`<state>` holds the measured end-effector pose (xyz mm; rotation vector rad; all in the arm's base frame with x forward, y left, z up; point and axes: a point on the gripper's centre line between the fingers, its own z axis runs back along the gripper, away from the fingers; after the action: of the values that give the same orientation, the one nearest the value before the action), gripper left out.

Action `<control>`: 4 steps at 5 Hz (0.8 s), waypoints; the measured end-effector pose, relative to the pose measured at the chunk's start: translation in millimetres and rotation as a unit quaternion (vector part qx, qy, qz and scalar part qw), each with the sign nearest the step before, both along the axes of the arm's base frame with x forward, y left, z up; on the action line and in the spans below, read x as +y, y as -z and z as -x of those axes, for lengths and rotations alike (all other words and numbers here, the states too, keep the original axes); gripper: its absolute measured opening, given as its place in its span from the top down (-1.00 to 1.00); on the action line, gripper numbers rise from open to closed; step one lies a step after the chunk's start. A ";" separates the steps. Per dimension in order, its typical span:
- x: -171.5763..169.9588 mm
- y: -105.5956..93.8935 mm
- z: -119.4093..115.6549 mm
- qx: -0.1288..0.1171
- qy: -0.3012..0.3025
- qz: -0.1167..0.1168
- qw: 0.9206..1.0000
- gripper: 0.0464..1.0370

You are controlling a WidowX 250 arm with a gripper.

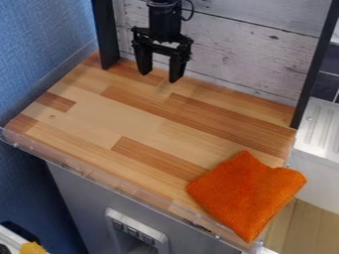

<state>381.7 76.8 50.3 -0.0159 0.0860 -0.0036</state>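
While the hand (159, 77) hangs spread and empty, an ungrasped orange ribbed cloth (248, 193) overhangs the tabletop (126, 116), well apart from it.

the light is bright and quite even on the wooden counter (142, 116), but i cannot tell its source. the blue wall (39, 44) left of the counter is darker lower down, and small glints lie on the clear strip (99, 178) along the counter's near edge.
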 end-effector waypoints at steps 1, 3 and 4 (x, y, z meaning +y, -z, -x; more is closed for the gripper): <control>-21.6 20.8 13.5 0.021 0.000 0.002 1.000 -0.92; -94.7 14.8 41.3 -0.019 -0.004 -0.016 1.000 -0.92; -129.4 12.7 61.7 -0.044 -0.005 -0.024 0.999 -0.92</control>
<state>320.0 -52.6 37.6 0.0308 -0.0013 0.0085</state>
